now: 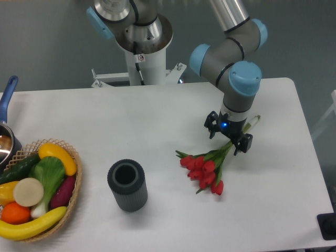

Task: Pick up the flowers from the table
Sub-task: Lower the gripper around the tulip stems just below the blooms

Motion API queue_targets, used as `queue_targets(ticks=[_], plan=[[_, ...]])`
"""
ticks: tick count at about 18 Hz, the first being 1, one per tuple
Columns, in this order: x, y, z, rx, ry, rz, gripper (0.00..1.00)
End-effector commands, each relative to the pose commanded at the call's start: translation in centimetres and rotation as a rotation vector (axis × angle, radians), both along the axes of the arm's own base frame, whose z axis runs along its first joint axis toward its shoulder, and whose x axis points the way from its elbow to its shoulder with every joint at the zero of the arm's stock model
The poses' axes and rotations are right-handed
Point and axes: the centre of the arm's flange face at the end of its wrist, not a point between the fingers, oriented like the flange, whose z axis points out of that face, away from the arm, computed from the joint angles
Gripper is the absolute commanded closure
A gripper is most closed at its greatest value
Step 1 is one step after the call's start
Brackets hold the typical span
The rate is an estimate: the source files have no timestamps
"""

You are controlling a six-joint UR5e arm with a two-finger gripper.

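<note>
Right of frame centre, the flowers [206, 169] lie flat on the table [157, 121]: red buds bunched low, green leaves, thin stems running up-right; above the buds, the gripper [228, 137] straddles the stems, fingers spread apart.

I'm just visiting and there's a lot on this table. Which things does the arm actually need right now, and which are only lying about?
Part of the job:
- the flowers, lying flat
- the gripper, open, straddling their stems
- the table under them

Just lying about:
- the dark ribbed cup
- the basket of fruit and vegetables
- the pot at the left edge
</note>
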Motion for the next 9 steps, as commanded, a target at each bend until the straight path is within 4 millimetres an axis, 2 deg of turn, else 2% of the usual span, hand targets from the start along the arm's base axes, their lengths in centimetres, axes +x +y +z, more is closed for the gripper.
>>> queue_targets(ticks=[9], plan=[[0.3,0.8,-1.4,-0.018,-0.018,-0.015,0.00]])
